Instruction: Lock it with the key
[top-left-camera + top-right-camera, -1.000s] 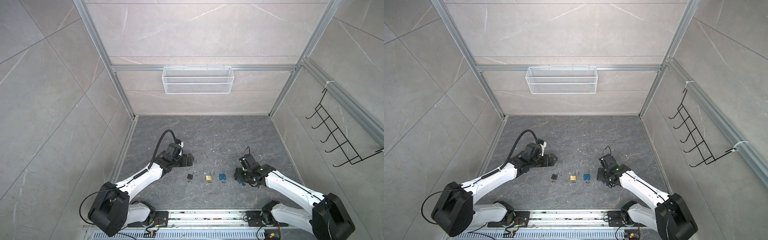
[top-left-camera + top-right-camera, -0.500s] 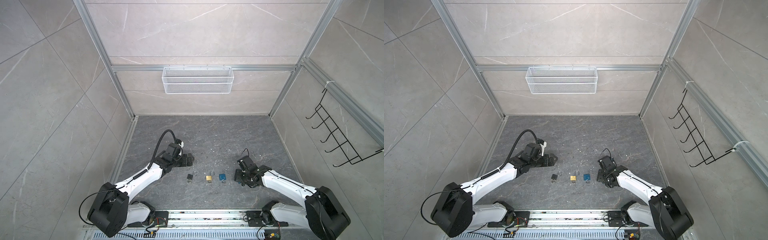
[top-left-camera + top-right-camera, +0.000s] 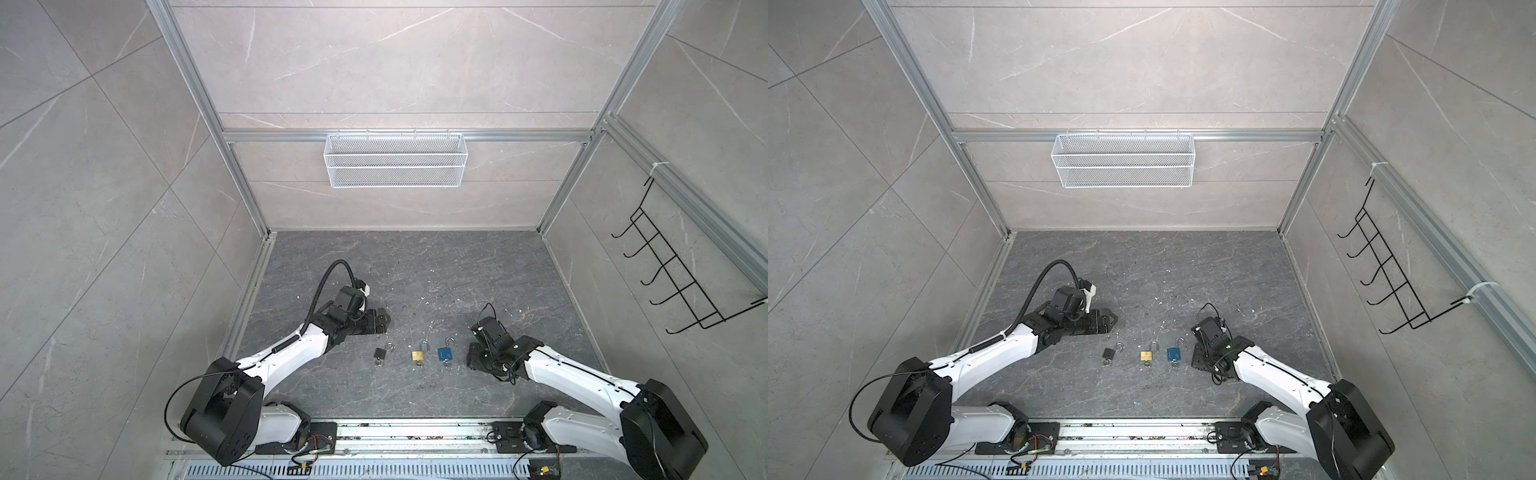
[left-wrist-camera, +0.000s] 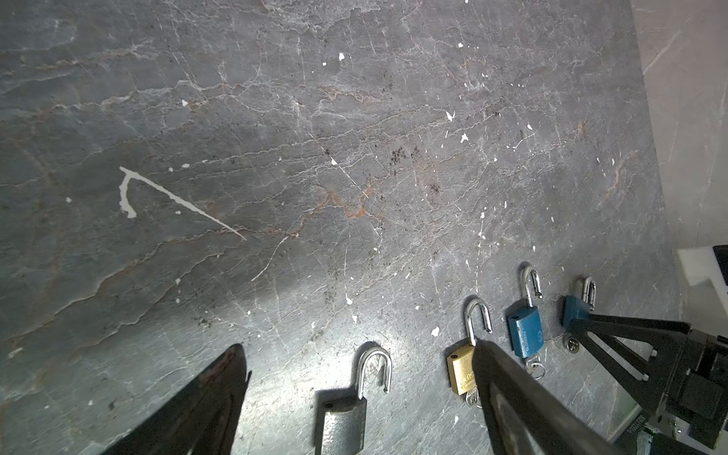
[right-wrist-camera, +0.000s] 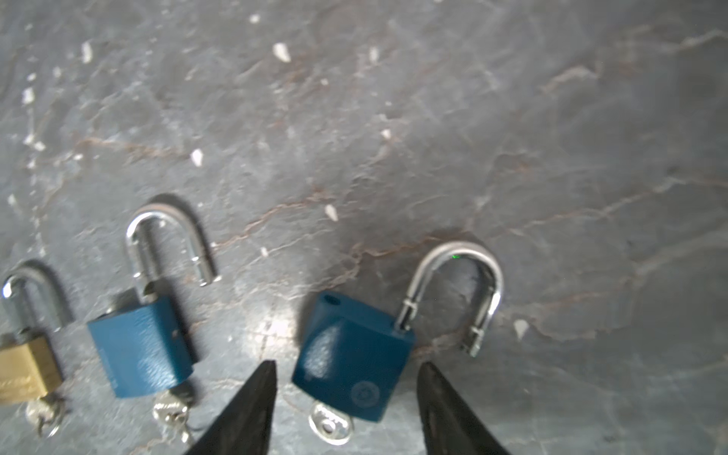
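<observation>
The right claw [image 5: 347,366] stands partly open, low over the dark stone floor [image 5: 512,118]. Its two black fingers [image 5: 252,409] straddle the body of a blue padlock [image 5: 354,354] without yet clamping it. A thin strip of floor shows between the body and one finger, while the other fingertip sits so near the body's corner that contact cannot be told. The padlock's shackle [image 5: 461,268] is unlatched and swung away from the body, just ahead of the fingertips, with one leg seated and the free end down beside the body. Its key [image 5: 329,427] sticks out of the bottom of the body, back between the fingers toward the claw's palm. Out to one side of this claw lie the other blue padlock [image 5: 142,346] and beyond it a brass padlock [image 5: 23,370], each with an open shackle and a key in it. In both top views the claw covers the padlock it straddles. The left claw [image 4: 358,348] is spread wide and holds nothing. A dark grey padlock [image 4: 342,417], shackle open, shows through the gap between its fingers in the wrist view. In a top view it lies near the claw's tip, apart from it.
</observation>
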`<state>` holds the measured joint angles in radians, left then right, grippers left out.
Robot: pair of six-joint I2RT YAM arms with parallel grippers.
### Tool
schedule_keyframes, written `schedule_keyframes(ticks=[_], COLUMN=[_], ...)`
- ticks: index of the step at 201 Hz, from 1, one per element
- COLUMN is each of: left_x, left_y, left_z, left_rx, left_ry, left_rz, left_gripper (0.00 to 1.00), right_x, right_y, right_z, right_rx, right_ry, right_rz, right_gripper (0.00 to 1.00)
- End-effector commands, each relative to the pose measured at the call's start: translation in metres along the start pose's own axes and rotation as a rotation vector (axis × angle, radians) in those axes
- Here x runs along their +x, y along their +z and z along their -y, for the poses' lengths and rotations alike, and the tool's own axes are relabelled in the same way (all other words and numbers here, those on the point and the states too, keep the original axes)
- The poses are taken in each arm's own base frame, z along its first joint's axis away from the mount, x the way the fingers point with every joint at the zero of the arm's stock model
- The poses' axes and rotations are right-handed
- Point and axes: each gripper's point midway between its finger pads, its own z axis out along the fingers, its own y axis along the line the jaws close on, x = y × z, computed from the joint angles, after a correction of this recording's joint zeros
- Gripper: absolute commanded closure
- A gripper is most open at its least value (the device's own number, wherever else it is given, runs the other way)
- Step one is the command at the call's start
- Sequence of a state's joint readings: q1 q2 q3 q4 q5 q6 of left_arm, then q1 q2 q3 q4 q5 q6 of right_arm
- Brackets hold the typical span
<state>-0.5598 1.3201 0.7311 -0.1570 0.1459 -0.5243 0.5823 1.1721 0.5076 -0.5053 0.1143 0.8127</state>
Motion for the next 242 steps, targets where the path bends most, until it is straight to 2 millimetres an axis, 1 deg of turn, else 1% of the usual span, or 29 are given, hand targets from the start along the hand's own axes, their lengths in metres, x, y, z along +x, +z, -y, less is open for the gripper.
schedule_keyframes(ticks=[1,21,50,84,101,130,163,177,189,200,215,231,242], left_x=[-0.01,-0.01,-0.01,-0.01,-0.01,-0.009,-0.01,-0.01,-0.011,-0.012,-0.014,-0.019,-0.022], left_y=[-0.002,0.0,0.002,0.004,0.004,0.006,0.006,0.006,0.006,0.006,0.006,0.005,0.005], left_z=[0.014,0.012,0.013,0.014,0.015,0.015,0.016,0.016,0.017,0.018,0.022,0.028,0.034], left_rx=[0.045,0.041,0.043,0.049,0.051,0.053,0.059,0.059,0.062,0.069,0.083,0.111,0.136], left_ry=[0.024,0.026,0.029,0.029,0.031,0.028,0.031,0.031,0.028,0.028,0.023,0.018,0.011], left_rz=[0.022,0.019,0.015,0.011,0.011,0.008,0.012,0.013,0.015,0.022,0.027,0.036,0.041], left_gripper=[0.08,0.08,0.08,0.08,0.09,0.09,0.09,0.09,0.09,0.09,0.1,0.1,0.1], right_x=[0.0,-0.001,-0.003,-0.003,-0.001,0.001,0.001,-0.001,-0.005,-0.012,-0.022,-0.034,-0.041], right_y=[0.001,0.004,0.007,0.008,0.008,0.005,0.003,0.001,-0.002,-0.006,-0.013,-0.025,-0.037], right_z=[0.015,0.015,0.007,0.008,0.009,0.012,0.012,0.009,0.004,-0.002,-0.016,-0.041,-0.063], right_rx=[0.101,0.113,0.112,0.137,0.153,0.186,0.198,0.195,0.183,0.169,0.118,0.016,-0.086], right_ry=[0.04,0.053,0.056,0.039,0.027,0.001,-0.025,-0.036,-0.058,-0.083,-0.134,-0.206,-0.265], right_rz=[0.005,0.006,0.01,0.017,0.008,0.009,0.011,0.015,0.027,0.042,0.07,0.104,0.129], right_gripper=[0.43,0.43,0.43,0.44,0.52,0.56,0.74,0.76,0.81,0.83,0.83,0.84,0.85])
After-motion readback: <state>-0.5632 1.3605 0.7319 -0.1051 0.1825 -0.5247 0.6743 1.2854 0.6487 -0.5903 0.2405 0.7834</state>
